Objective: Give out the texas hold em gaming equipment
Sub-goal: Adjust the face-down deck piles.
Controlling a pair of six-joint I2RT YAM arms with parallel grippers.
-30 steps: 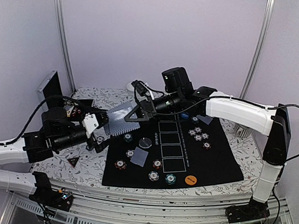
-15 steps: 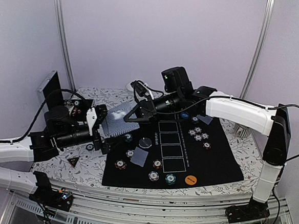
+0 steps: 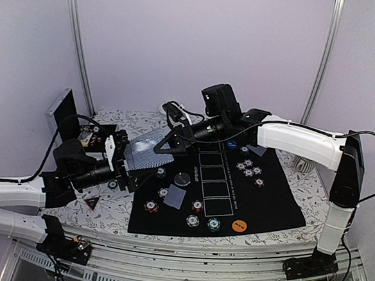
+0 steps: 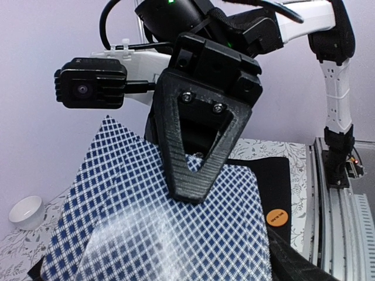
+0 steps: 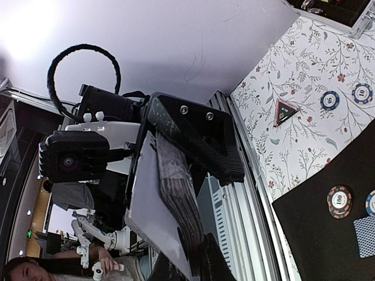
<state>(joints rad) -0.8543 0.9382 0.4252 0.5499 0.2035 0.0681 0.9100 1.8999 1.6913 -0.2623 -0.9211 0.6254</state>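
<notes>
Evidently a deal is in hand: the left gripper (image 3: 128, 163) clamps a fanned deck of grey-blue diamond-backed playing cards (image 3: 145, 152) aloft beside the black felt mat (image 3: 267, 204) — the right gripper (image 3: 164, 146) overlaps the top card, closure unclear. Next, peel one card cleanly.

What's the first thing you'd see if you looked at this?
Two robot claws meet over the table: the right claw pinches blue-checked cards, and the left claw is right beside them. Below lies a black mat dotted with poker chips, with an orange disc at its near edge.
</notes>
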